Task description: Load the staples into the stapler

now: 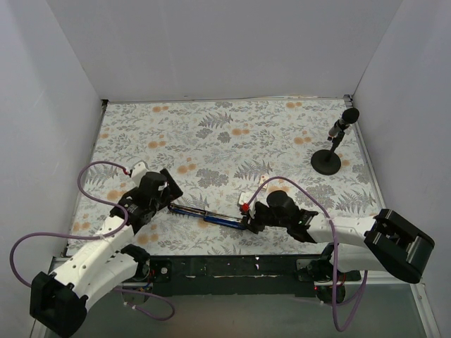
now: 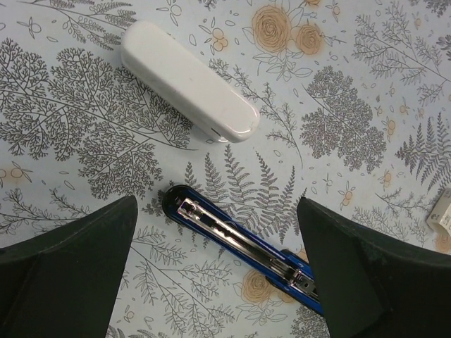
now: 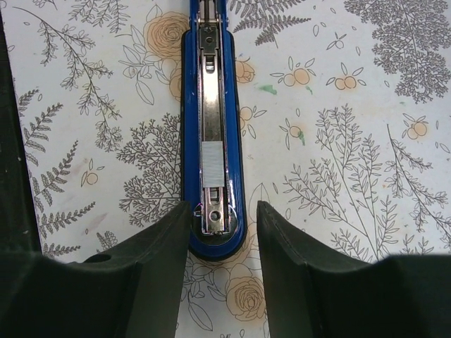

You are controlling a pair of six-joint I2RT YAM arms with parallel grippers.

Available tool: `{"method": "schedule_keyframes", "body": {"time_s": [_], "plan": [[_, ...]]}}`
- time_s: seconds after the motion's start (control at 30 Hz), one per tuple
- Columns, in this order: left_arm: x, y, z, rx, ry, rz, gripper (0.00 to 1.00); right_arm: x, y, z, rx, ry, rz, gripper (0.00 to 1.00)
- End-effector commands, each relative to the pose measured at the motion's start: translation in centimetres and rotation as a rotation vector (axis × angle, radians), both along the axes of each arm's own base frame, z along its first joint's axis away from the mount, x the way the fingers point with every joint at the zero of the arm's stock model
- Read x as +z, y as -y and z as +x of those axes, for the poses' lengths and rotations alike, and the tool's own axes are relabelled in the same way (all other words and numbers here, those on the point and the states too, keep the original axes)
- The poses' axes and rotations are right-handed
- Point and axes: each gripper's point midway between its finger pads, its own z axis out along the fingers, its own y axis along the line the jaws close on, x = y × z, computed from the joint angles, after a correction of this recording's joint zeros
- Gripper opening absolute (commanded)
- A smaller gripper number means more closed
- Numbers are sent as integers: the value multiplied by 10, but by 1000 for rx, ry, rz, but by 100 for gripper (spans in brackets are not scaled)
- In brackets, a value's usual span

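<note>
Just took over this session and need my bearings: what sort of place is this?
Most likely a lab test booth, not an office: plain white walls box in three sides, a floral cloth lies flat as the work surface, and a microphone stand sits near its far right corner.

The stapler [image 3: 211, 105] runs off the right wrist view at 12 o'clock. In the left wrist view its 5 o'clock end lies behind 1 finger [image 2: 359, 274] of the left gripper [image 2: 217, 203]; a pale scrap [image 2: 444, 211] at 3 o'clock is cut off.
</note>
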Motion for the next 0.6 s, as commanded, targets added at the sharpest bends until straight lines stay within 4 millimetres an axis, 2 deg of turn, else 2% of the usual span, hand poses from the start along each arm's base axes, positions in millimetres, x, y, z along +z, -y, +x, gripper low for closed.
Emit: {"method": "schedule_keyframes", "body": {"time_s": [0.0,0.4,0.57], "plan": [[7,4,4,63,-30,-59,98,15,-12,1,57,32,55,49],[-11,13,4,136,-171,-110,98,11,-15,0,83,24,55,31],[-16,13,5,179,-207,-114,98,13,-17,-2,103,26,58,18]]}}
